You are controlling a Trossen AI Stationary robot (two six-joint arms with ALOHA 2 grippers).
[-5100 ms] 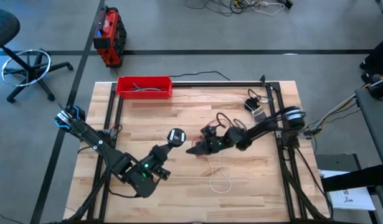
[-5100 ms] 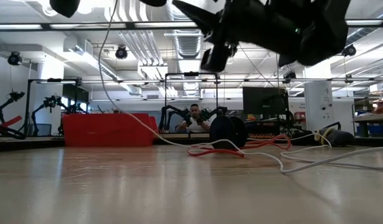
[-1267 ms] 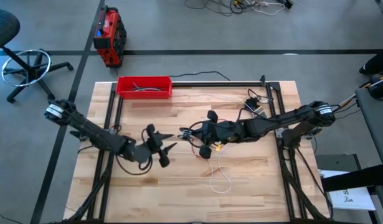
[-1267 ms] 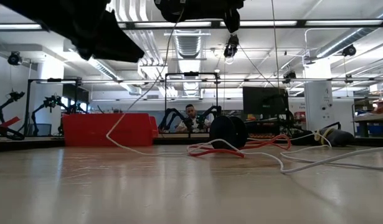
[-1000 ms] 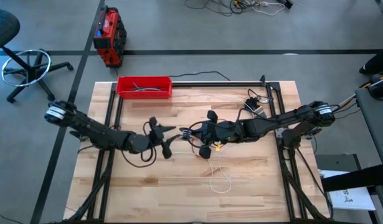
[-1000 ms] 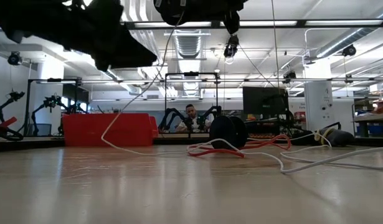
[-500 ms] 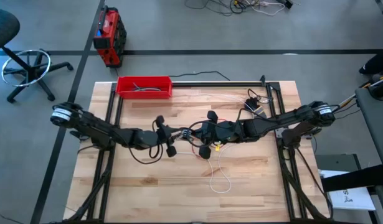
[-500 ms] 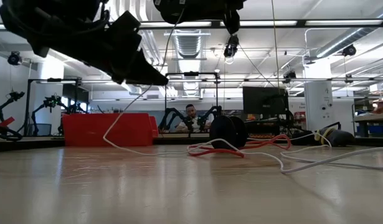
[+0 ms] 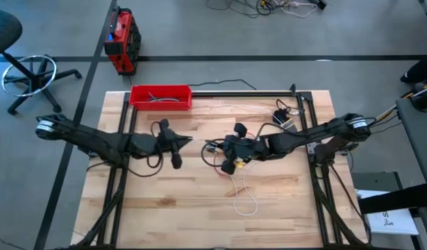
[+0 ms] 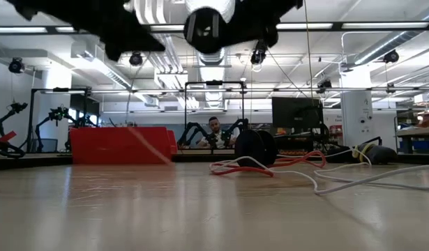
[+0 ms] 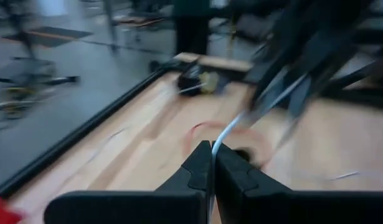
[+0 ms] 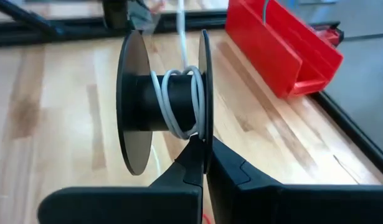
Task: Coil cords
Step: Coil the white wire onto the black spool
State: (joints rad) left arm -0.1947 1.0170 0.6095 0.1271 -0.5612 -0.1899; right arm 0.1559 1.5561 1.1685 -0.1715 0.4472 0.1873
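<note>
The white cord (image 12: 179, 102) is wound in a few turns around the core of a black spool (image 12: 160, 99), and that spool sits pinched at its rim in my right gripper (image 12: 200, 146), fingers closed tight on one flange. Seen from above, this gripper (image 9: 216, 146) hangs over the middle of the wooden table (image 9: 164, 208), with the rest of the white cord (image 9: 244, 198) trailing down toward the near edge in a loose loop.

A run of the same cord stretches across to my left gripper (image 11: 212, 152), whose fingers are clamped together on the thin white strand (image 11: 225, 134). From above, that gripper (image 9: 189, 142) sits clearly apart from the right one, left of the table's centre.

The red cord (image 10: 252, 167) lies slack on the table surface, tangled with white cord beside another black spool (image 10: 254, 148).

The red tray (image 9: 161, 97) rests at the far left corner, well apart from both grippers.
</note>
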